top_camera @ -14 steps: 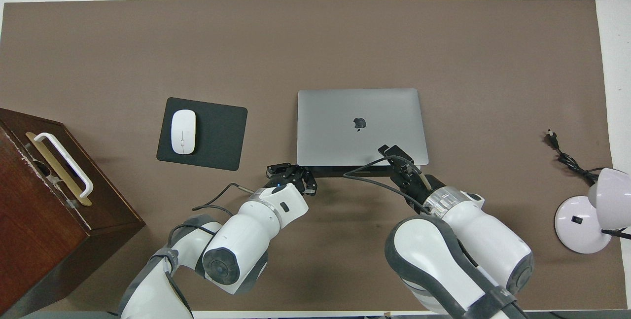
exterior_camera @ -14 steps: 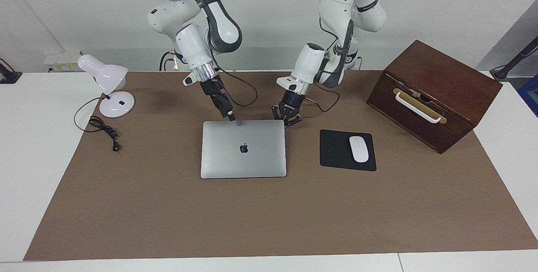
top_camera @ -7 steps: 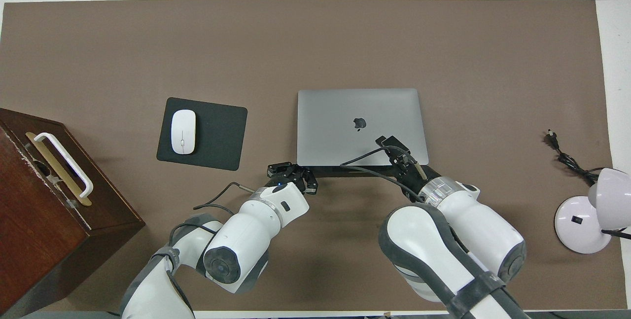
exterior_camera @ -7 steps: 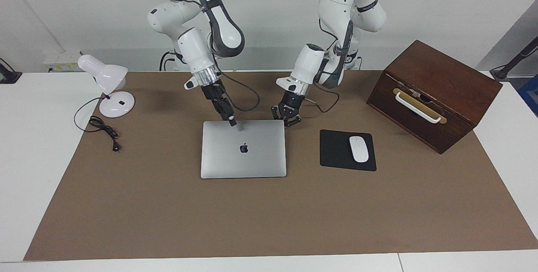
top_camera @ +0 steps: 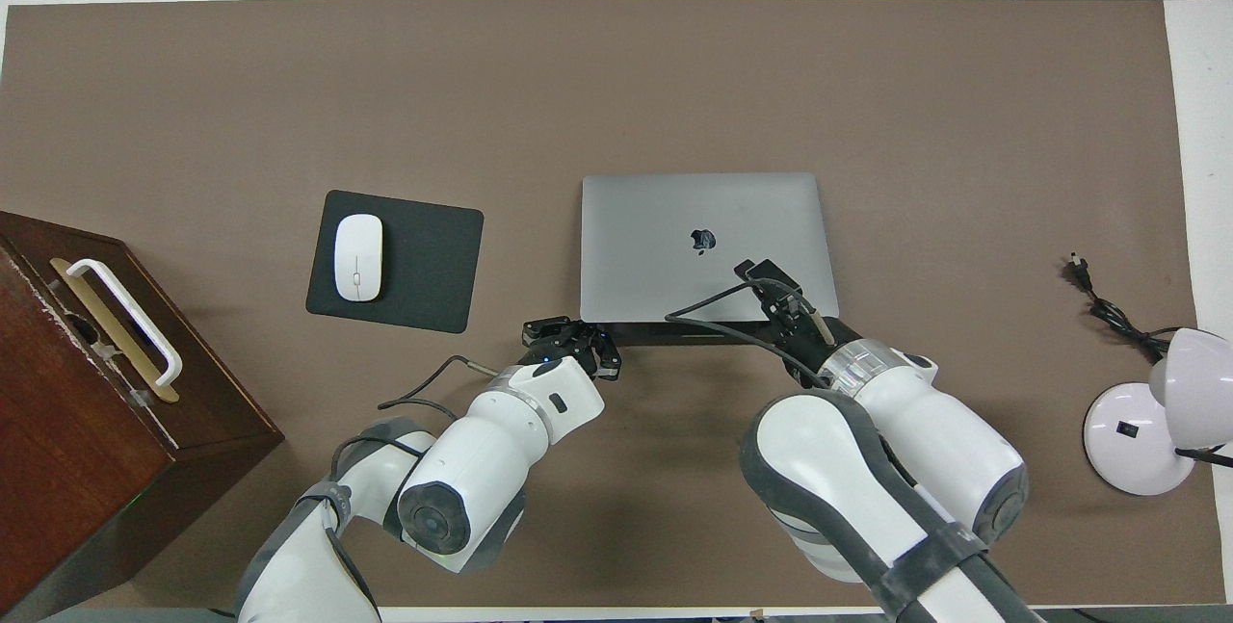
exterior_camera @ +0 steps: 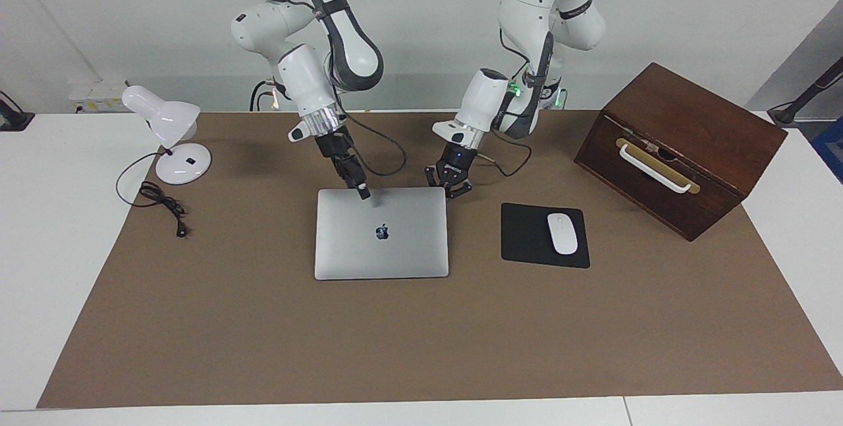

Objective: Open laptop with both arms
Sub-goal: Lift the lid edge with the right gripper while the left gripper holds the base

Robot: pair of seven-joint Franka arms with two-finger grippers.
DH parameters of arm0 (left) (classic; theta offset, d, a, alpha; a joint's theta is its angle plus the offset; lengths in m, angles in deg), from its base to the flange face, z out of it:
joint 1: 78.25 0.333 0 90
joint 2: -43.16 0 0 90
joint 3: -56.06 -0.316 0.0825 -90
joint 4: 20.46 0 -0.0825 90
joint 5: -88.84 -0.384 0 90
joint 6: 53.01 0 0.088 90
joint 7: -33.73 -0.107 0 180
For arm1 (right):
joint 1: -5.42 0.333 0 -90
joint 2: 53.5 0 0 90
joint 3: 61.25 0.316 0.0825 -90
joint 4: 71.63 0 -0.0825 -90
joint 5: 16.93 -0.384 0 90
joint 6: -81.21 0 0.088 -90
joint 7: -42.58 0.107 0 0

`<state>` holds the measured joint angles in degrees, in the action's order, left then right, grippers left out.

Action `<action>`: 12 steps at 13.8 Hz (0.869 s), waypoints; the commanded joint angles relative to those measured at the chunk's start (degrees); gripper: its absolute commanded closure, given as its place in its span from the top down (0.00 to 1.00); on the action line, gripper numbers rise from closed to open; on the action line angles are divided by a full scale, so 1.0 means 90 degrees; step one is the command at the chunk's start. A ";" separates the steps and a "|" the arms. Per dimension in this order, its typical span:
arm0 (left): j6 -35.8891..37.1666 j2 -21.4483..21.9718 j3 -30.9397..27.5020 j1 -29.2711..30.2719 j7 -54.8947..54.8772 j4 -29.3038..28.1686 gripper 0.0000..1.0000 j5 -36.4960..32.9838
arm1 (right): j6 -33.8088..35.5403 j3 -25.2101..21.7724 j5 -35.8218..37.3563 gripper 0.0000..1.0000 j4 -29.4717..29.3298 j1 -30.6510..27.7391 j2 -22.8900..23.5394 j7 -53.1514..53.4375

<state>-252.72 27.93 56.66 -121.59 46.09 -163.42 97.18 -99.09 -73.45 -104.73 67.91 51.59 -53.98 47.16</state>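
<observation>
The silver-grey laptop point(exterior_camera: 381, 233) lies partly open on the brown mat, apple logo up; it also shows in the overhead view point(top_camera: 708, 243). My right gripper point(exterior_camera: 363, 192) is shut, and its tip is down on the lid close to the edge nearest the robots; it also shows in the overhead view point(top_camera: 763, 274). My left gripper point(exterior_camera: 450, 187) is open and low, just off the laptop's corner nearest the robots, toward the left arm's end; in the overhead view point(top_camera: 570, 342) it sits beside that corner.
A black mouse pad point(exterior_camera: 527, 241) with a white mouse point(exterior_camera: 562, 233) lies beside the laptop toward the left arm's end. A dark wooden box point(exterior_camera: 681, 143) with a white handle stands past it. A white desk lamp point(exterior_camera: 172, 139) and its cord point(exterior_camera: 161, 205) are at the right arm's end.
My right gripper has moved from the laptop's near edge onto the lid, a little farther from the robots. The left gripper and the laptop have not visibly moved.
</observation>
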 commanded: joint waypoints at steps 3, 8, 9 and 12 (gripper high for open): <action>-0.0124 -0.0221 -0.0105 -0.0195 -0.0044 0.0094 0.00 0.0050 | 0.0209 0.0007 -0.0244 1.00 -0.0465 -0.0277 0.0219 -0.0459; -0.0124 -0.0290 -0.0105 -0.0195 -0.0044 0.0104 0.00 0.0050 | 0.0258 0.0017 -0.0244 1.00 -0.0670 -0.0336 0.0306 -0.0498; -0.0124 -0.0299 -0.0105 -0.0195 -0.0044 0.0104 0.00 0.0050 | 0.0307 0.0007 -0.0244 1.00 -0.0728 -0.0336 0.0345 -0.0547; -0.0124 -0.0300 -0.0095 -0.0195 -0.0044 0.0104 0.00 0.0050 | 0.0307 0.0007 -0.0244 1.00 -0.1147 -0.0336 0.0531 -0.0547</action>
<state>-252.88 27.85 56.65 -121.61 46.08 -163.42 97.18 -97.63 -73.45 -104.74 61.82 49.73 -51.30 45.40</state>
